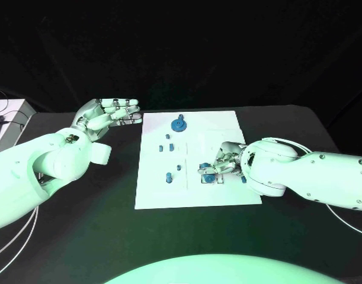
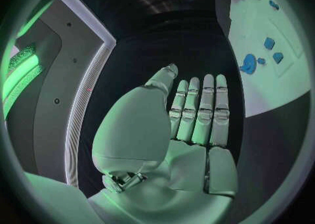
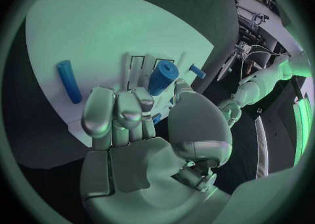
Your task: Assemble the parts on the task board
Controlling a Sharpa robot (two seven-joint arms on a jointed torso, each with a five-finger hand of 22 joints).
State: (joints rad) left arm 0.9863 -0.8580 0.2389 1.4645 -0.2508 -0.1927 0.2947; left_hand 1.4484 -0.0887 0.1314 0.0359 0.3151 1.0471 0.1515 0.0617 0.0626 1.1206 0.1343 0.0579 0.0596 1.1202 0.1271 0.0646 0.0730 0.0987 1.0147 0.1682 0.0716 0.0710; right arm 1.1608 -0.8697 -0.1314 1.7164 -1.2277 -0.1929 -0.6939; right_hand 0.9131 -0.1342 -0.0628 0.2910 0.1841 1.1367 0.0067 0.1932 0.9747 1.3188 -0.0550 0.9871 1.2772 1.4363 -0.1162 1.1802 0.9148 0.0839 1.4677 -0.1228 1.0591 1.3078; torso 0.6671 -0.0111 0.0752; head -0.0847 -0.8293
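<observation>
The near edge of the board (image 1: 198, 195) is bare white, and the dark counter (image 1: 103, 236) on its left and near sides is open too. The right hand (image 1: 223, 163) and its arm lie across the board's right edge, blocking that side. Small parts (image 1: 169, 148) stand scattered mid-board, with a round part (image 1: 179, 125) at the far end. The left hand (image 1: 112, 112) hangs off the far-left corner.

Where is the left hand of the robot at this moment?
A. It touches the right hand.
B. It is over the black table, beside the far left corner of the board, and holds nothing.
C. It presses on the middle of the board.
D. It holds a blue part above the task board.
B: the left hand is over the black table beside the far left corner of the task board, fingers together, nothing in it.
</observation>
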